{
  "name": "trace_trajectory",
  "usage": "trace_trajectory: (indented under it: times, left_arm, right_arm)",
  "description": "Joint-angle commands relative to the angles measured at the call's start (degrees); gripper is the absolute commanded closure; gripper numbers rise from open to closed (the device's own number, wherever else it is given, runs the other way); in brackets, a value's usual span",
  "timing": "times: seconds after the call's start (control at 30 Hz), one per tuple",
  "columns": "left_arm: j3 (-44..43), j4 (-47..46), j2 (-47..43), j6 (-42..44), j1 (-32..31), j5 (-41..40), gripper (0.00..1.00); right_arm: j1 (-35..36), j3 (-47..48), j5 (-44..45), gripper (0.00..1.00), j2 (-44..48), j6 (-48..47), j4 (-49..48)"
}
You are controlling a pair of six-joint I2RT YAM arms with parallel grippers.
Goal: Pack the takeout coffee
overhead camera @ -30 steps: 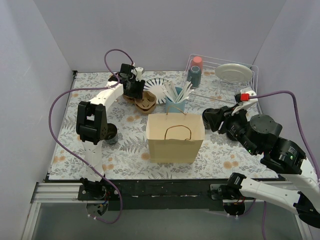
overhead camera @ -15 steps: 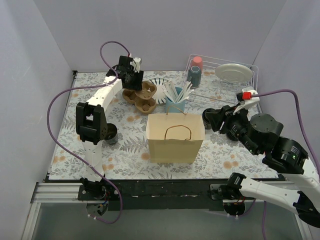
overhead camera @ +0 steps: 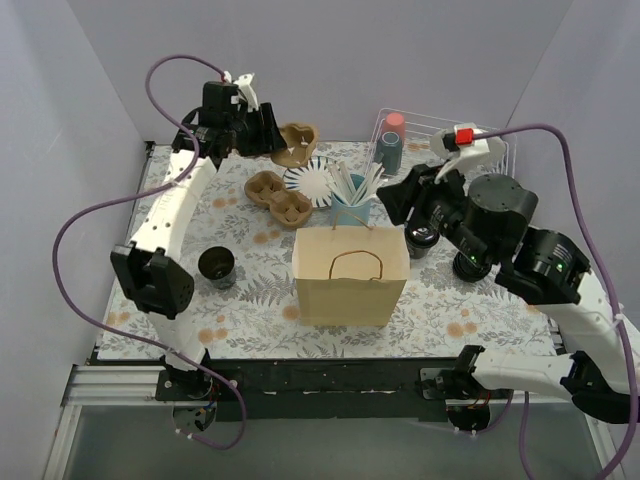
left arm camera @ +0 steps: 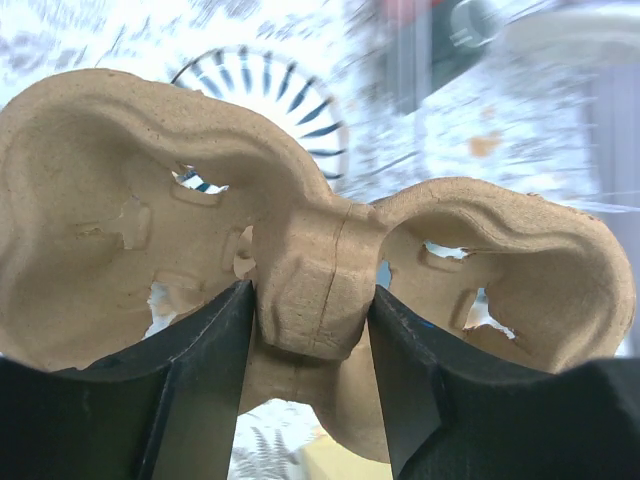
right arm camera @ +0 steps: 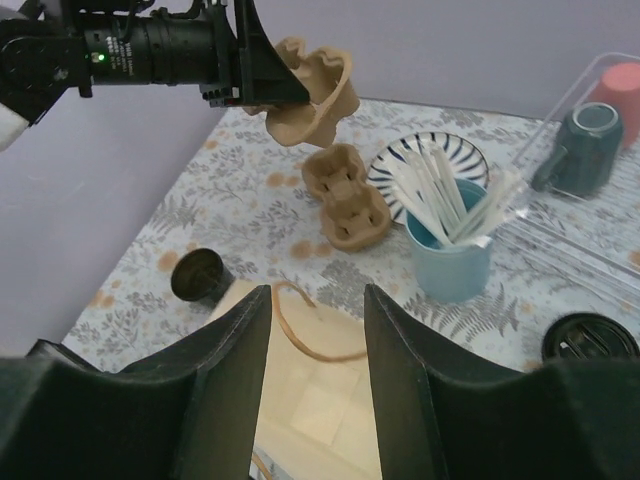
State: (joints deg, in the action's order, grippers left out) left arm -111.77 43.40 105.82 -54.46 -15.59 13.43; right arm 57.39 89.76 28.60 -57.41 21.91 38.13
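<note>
My left gripper (overhead camera: 272, 137) is shut on the middle ridge of a brown pulp cup carrier (overhead camera: 297, 143) and holds it in the air above the back of the table. In the left wrist view the carrier (left arm camera: 310, 270) fills the frame between the black fingers (left arm camera: 205, 390). Another carrier lies on the table. An open coffee cup (overhead camera: 218, 267) stands left of the paper bag (overhead camera: 350, 275). A lidded black cup (overhead camera: 421, 238) stands right of the bag. My right gripper (overhead camera: 398, 205) is open and empty above the bag (right arm camera: 320, 400).
A blue cup of stirrers (overhead camera: 350, 203) and a striped plate (overhead camera: 310, 182) stand behind the bag. A wire dish rack (overhead camera: 500, 140) at the back right holds a teal mug (overhead camera: 389, 152), a red cup and a white plate. Purple walls close in the sides.
My left gripper has lifted one carrier off the other, up and towards the back. My right arm has risen and swung left, over the bag.
</note>
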Motion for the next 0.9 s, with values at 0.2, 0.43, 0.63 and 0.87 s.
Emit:
trace_trajectory:
  times: [0.2, 0.43, 0.63, 0.87]
  left_arm:
    - [-13.4, 11.2, -11.2, -11.5, 0.1, 12.1, 0.52]
    - [-6.1, 9.5, -21.3, -21.5, 0.0, 22.1, 0.51]
    - [2.5, 10.9, -29.5, -28.5, 0.1, 27.7, 0.53]
    - [11.6, 10.5, -36.4, -31.8, -0.2, 27.2, 0.55]
  right_arm:
    - [0.0, 13.2, -8.6, 0.51, -10.2, 1.3, -8.6]
    - [0.0, 7.1, -11.2, 0.48, -5.8, -1.9, -7.9]
    - [-0.1, 4.4, -7.3, 0.44, -1.3, -6.6, -1.3]
    - [-0.1, 7.4, -14.2, 0.45, -3.1, 1.8, -3.7]
